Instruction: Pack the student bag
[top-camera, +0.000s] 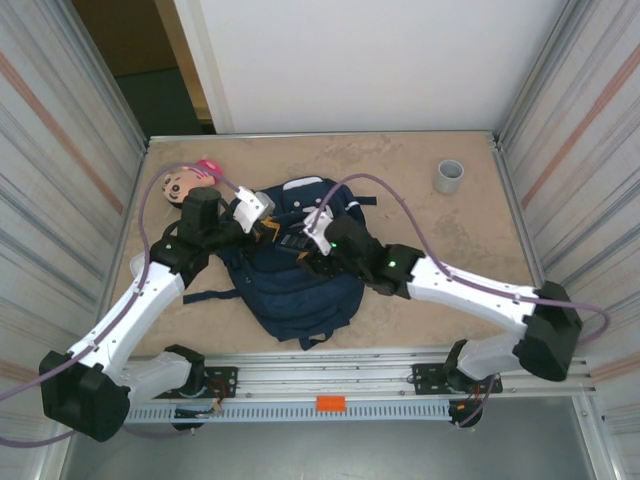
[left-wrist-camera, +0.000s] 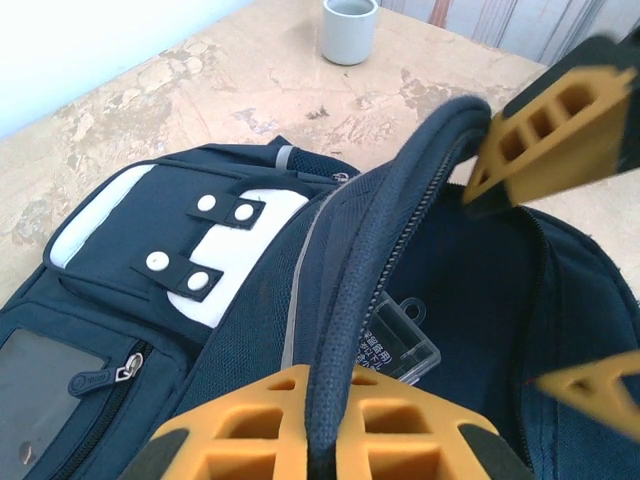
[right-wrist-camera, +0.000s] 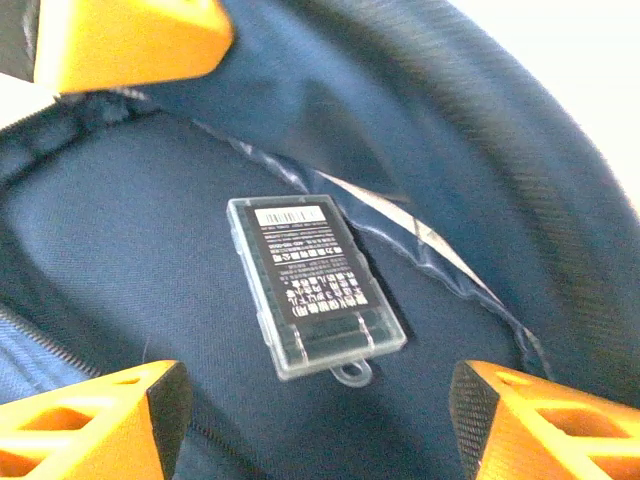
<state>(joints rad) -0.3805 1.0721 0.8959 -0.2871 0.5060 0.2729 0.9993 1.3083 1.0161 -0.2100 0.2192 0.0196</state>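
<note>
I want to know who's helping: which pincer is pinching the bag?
The left pincer: it is shut on the rim of the bag, while the right pincer hangs open over the case inside.

Navy blue woven cloth backpack (top-camera: 300, 295), matt, clear glossy hard plastic case (right-wrist-camera: 315, 285) with a black printed label, matt orange moulded plastic fingers (right-wrist-camera: 90, 425) of the right gripper (right-wrist-camera: 315, 410), mottled beige stone-look tabletop (top-camera: 420, 200), smooth grey cup (top-camera: 449, 176).
</note>
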